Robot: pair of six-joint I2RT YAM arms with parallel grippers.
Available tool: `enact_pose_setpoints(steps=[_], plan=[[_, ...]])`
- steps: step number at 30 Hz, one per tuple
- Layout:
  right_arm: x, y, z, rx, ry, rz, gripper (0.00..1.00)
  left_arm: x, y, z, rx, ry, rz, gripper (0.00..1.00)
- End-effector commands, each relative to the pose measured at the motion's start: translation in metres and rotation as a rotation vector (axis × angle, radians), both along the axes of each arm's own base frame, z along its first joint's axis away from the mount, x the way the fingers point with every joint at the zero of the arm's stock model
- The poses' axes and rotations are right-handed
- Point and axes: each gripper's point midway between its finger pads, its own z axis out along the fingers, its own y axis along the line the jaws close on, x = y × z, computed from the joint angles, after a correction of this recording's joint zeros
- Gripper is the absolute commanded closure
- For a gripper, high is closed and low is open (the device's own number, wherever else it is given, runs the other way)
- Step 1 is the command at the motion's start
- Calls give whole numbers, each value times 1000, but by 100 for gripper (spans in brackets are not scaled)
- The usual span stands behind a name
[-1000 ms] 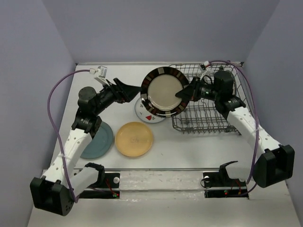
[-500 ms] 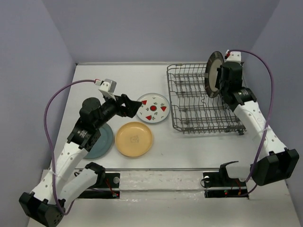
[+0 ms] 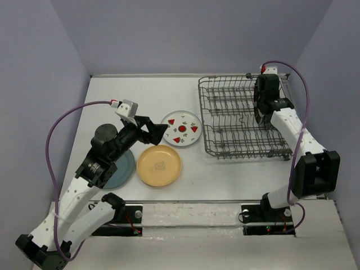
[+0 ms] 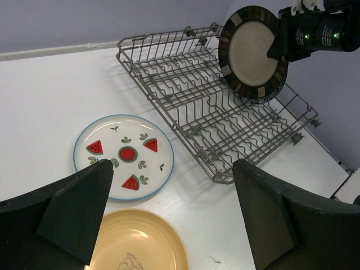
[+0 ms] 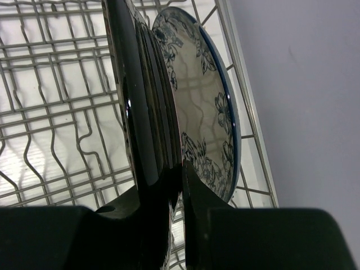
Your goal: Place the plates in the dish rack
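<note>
Clenching the dark-rimmed plate (image 4: 253, 53), right jaws seemingly brush floral plate (image 5: 208, 107); left jaws gape.

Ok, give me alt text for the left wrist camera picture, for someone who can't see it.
The right hand holds a cream plate with a dark patterned rim upright at the far end of a grey wire dish rack. Nearer, on the white table, lie a watermelon-print plate and a yellow plate, framed by the open left hand.

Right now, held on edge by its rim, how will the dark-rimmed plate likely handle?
The dark-rimmed plate looks rigid and glossy, so probably slippery in the right gripper. Upright on its round edge, it could roll or tip.
</note>
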Motion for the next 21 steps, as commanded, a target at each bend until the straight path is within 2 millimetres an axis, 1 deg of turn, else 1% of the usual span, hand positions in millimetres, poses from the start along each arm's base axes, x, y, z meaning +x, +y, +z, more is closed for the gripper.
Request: enact_pose_setpoints(steps=[1,3,4,7,8,10,11,12,13,14,15,17,18,19,20,21], plan=[[28,-7,77,1,-264,-33,93,2,1,3,9,-35,13,1],[28,-7,78,-1,-266,-32,93,2,1,3,9,-35,13,1],[28,-11,78,-3,-267,-40,93,2,1,3,10,-33,13,1],[31,-14,69,-10,-246,-39,93,3,1,1,13,-28,13,1],[32,-13,61,-11,-227,-38,93,3,1,0,15,-28,15,1],[34,-11,51,-1,-211,-32,93,4,1,-1,15,-24,16,1],[34,-14,46,3,-202,-37,93,4,1,-1,17,-24,18,1],[35,-12,36,8,-185,-29,93,5,1,-2,19,-21,19,1],[36,-11,32,15,-181,-27,93,5,1,-4,19,-18,19,1],[35,-15,27,23,-176,-38,93,5,0,-4,22,-17,19,1],[37,-12,23,36,-173,-23,93,6,0,-5,22,-14,19,1],[36,-10,6,67,-163,-8,93,7,-2,-9,26,-2,15,1],[36,-8,2,71,-154,0,93,7,-2,-11,28,2,14,1],[36,-12,-2,82,-154,-7,93,8,-2,-11,29,4,14,1],[37,-10,-4,92,-156,2,93,8,-2,-12,30,5,14,1],[36,-13,-11,105,-149,-9,93,9,-3,-14,34,11,13,1]])
